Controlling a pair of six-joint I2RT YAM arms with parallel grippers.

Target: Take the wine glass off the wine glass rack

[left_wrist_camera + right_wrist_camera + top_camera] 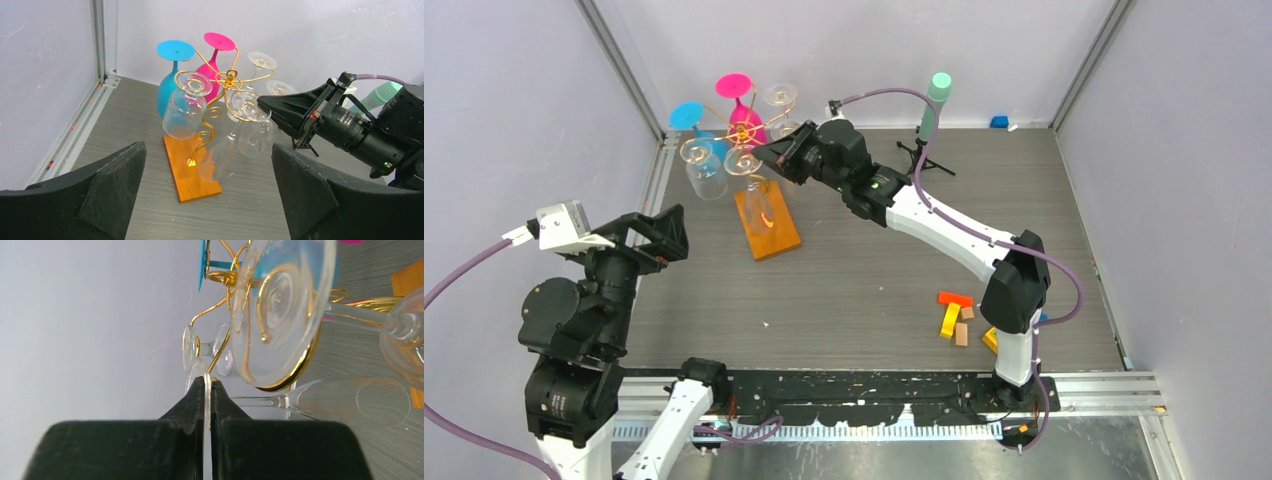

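At the rack (190,167), right hand (207,382) pinching glass (345,402)

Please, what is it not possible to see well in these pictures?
Right wrist view: the orange base of the wine glass rack is cut off by the right edge.
Right wrist view: whether the foot of the wine glass sits in a scroll; the right claw hides it.
Top view: the small blue thing by the far wall is too small to name.
Top view: the coloured blocks lie partly behind the right arm.
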